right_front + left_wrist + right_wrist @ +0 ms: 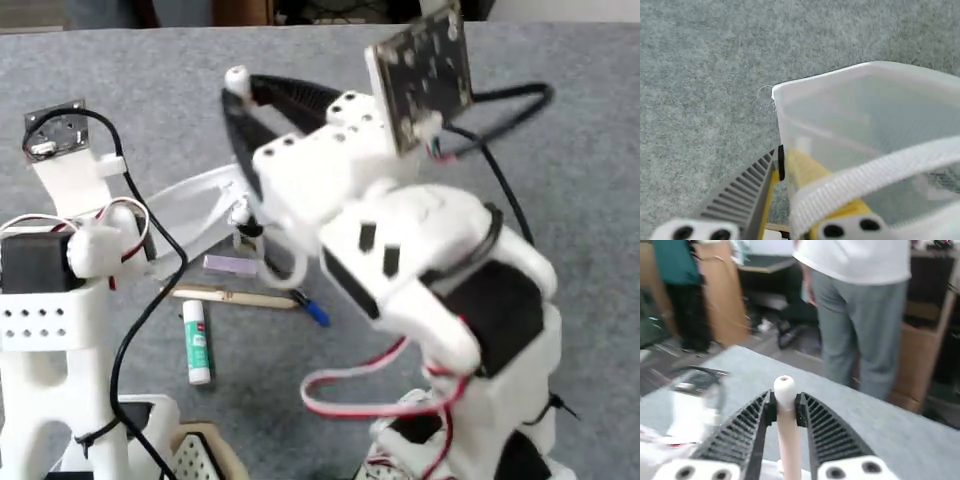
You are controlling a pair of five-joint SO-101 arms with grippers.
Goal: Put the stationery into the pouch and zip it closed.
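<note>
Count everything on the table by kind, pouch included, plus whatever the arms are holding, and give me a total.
1 pouch
1 glue stick
1 eraser, purple
1 pencil, lying on the table
1 pen, cream, in the right gripper
1 pen, blue, lying on the table
Total: 6

Left end effector (781, 162) clamps the translucent pouch (865, 120) near one corner. White webbing (875, 175) edges the pouch, over the grey desk (705, 75).
</note>
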